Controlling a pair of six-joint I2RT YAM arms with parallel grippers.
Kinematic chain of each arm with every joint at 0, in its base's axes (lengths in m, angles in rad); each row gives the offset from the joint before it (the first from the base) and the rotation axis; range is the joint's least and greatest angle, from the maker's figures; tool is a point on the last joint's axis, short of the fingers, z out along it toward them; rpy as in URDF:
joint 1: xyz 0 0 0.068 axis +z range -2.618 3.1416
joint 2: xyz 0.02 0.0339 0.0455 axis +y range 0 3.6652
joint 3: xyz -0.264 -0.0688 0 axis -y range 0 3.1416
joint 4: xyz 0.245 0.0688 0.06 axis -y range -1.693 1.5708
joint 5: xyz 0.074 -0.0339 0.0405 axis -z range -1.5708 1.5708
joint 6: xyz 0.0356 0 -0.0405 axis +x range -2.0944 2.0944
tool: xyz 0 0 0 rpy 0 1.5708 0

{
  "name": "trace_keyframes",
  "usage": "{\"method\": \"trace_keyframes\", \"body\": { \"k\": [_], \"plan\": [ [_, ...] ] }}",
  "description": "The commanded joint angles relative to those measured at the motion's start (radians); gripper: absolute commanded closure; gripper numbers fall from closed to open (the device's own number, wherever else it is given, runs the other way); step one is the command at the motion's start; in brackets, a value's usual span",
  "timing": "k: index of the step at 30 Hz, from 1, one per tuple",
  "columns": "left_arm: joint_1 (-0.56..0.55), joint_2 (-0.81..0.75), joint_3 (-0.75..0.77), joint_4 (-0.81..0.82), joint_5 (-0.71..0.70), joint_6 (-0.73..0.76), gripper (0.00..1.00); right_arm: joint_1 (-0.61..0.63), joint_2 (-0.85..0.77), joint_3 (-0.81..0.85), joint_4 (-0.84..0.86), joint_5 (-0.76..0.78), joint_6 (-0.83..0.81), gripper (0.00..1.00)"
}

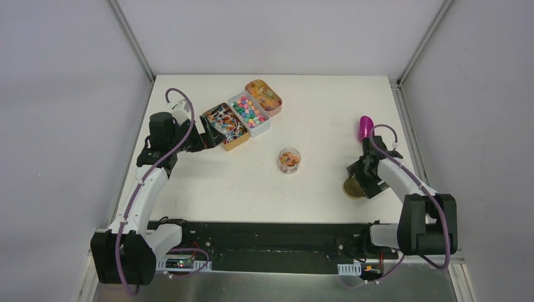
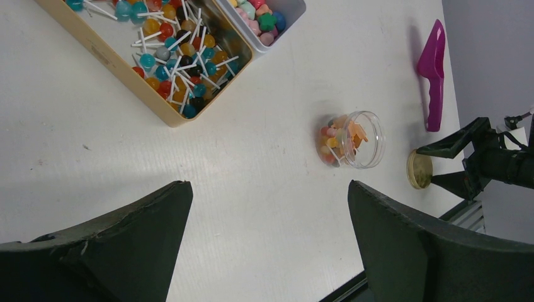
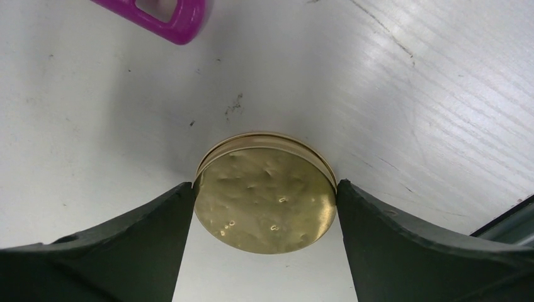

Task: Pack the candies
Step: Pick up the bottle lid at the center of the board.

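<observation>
The candies are small round sweets on white sticks, heaped in a gold tin at the back left, and the coloured sweets and gummy sweets beside it. A clear jar stands mid-table with several candies inside and no lid. My left gripper hangs open over bare table beside the tin, holding nothing. My right gripper has both fingertips pressed against the rim of the round gold lid, right of the jar.
A white tray of coloured sweets and an orange tin of gummy sweets stand beside the gold tin. A magenta scoop lies at the right, behind the lid.
</observation>
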Motion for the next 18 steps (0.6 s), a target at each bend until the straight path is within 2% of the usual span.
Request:
{"method": "trace_keyframes", "body": {
  "k": [1,5,12,15,18],
  "plan": [
    [0.007,-0.004,0.002,0.038,0.019,-0.003,0.01,0.019,0.036,0.021,-0.022,0.000,0.047,0.16],
    [0.007,-0.003,0.004,0.038,0.020,-0.003,0.01,0.032,0.057,0.026,-0.024,0.003,0.056,0.16],
    [0.007,-0.006,0.002,0.037,0.021,-0.003,0.01,0.059,0.093,0.047,-0.039,0.023,0.055,0.08],
    [0.008,-0.008,0.002,0.038,0.019,-0.002,0.01,0.067,0.095,0.042,-0.033,0.025,0.059,0.09],
    [0.007,-0.008,0.002,0.038,0.019,-0.002,0.01,0.072,0.083,0.034,-0.022,0.023,0.060,0.15]
  ]
}}
